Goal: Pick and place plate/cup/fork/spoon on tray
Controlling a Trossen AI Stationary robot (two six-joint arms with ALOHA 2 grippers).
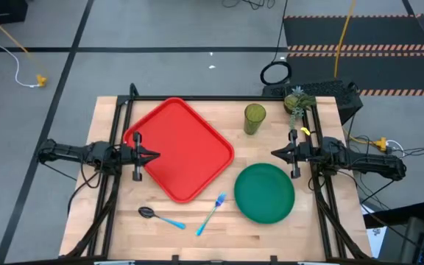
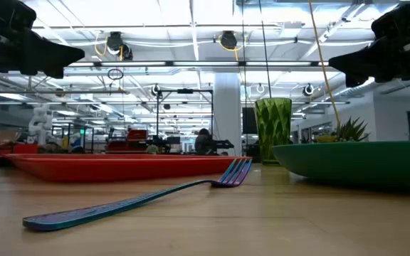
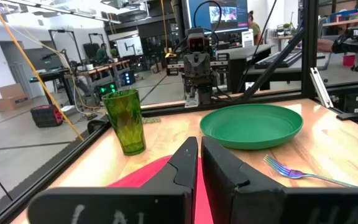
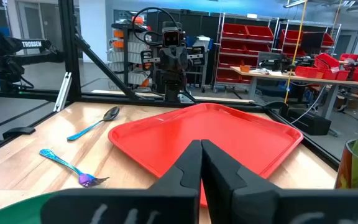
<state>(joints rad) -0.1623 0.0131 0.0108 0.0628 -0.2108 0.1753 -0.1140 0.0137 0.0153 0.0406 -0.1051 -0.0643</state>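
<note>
Four things are yet to go onto the red tray (image 1: 186, 151), which sits bare left of the table's middle: the plate (image 1: 264, 193) just right of it toward the front, the cup (image 1: 255, 118) upright behind the plate, the fork (image 1: 212, 212) at the tray's front corner, and the spoon (image 1: 160, 216) left of the fork. Both arms wait at the sides; the left gripper (image 1: 153, 155) hovers at the tray's left edge, the right gripper (image 1: 277, 154) between cup and plate, each with its jaws pressed together. I judge the flat fork and spoon the likeliest trouble: thin metal lying flush on the wood could slip from a pinch or skid away. The plate's low rim offers little to grab, so it may tilt or drop. A careless reach could knock over the light cup, or hit the small plant (image 1: 294, 101) to the right of it
</note>
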